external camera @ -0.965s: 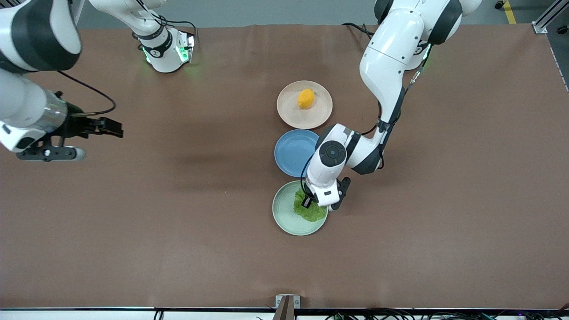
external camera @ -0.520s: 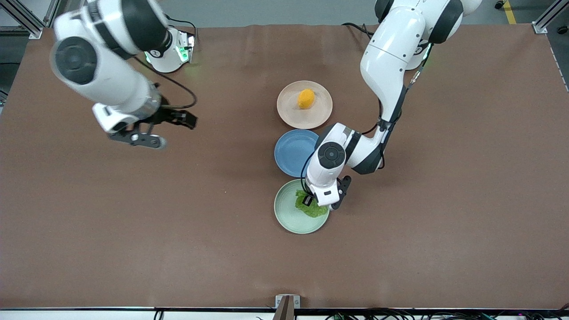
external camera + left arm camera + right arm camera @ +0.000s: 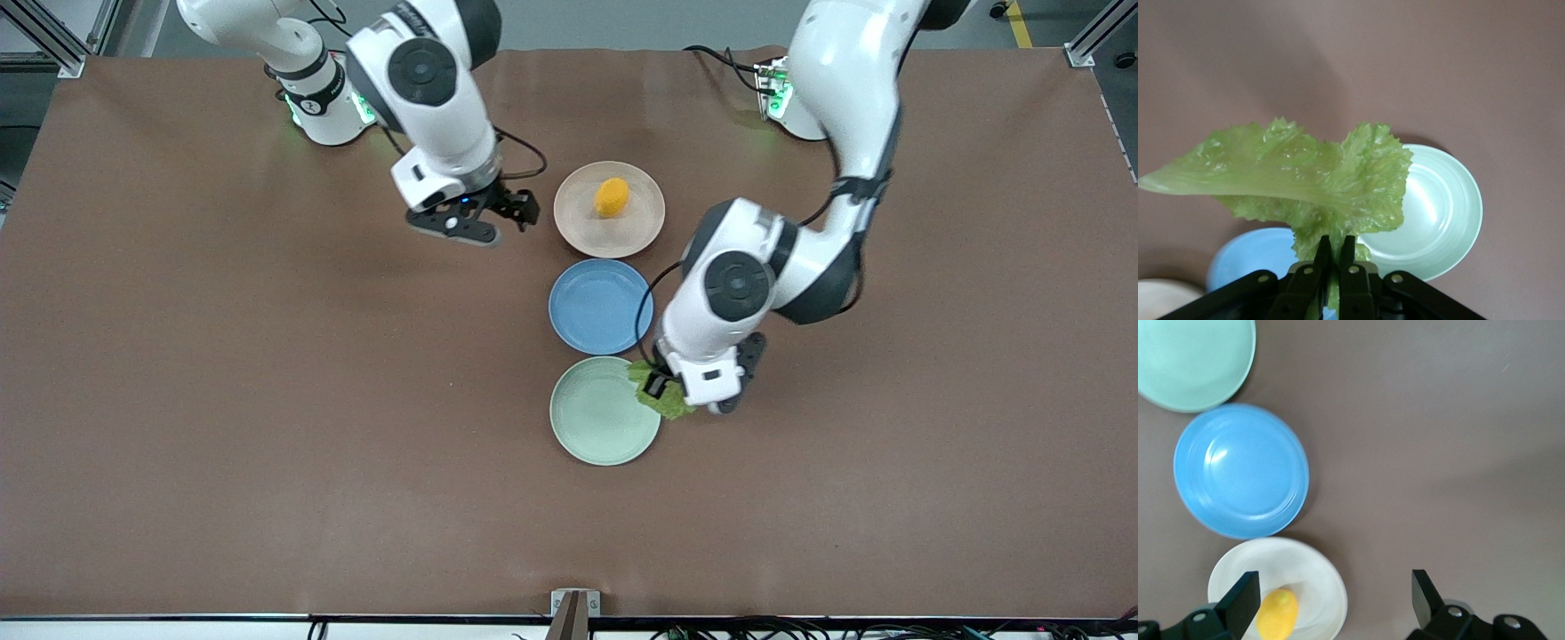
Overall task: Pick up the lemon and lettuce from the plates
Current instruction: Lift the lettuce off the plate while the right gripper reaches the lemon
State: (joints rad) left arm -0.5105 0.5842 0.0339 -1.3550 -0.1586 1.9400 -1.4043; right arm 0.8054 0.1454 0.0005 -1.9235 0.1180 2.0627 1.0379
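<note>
The lettuce (image 3: 673,404) hangs in the air over the rim of the mint green plate (image 3: 594,418), and my left gripper (image 3: 657,384) is shut on its leafy part. In the left wrist view the crinkled lettuce (image 3: 1305,177) spreads out from the left gripper (image 3: 1335,248), above the bare green plate (image 3: 1441,213). The orange-yellow lemon (image 3: 612,196) lies on the beige plate (image 3: 582,227). My right gripper (image 3: 508,210) stands open over the table beside that plate, toward the right arm's end. In the right wrist view the lemon (image 3: 1277,614) sits just inside one fingertip of the right gripper (image 3: 1335,587).
A bare blue plate (image 3: 600,307) lies between the beige plate and the green plate. The brown table (image 3: 267,400) stretches wide on both sides of the row of plates. The arm bases stand at the table's farthest edge.
My left gripper shut on the lettuce and lifted it off the green plate toward the left arm's end. The right arm swung in from the table's end to beside the beige plate.
</note>
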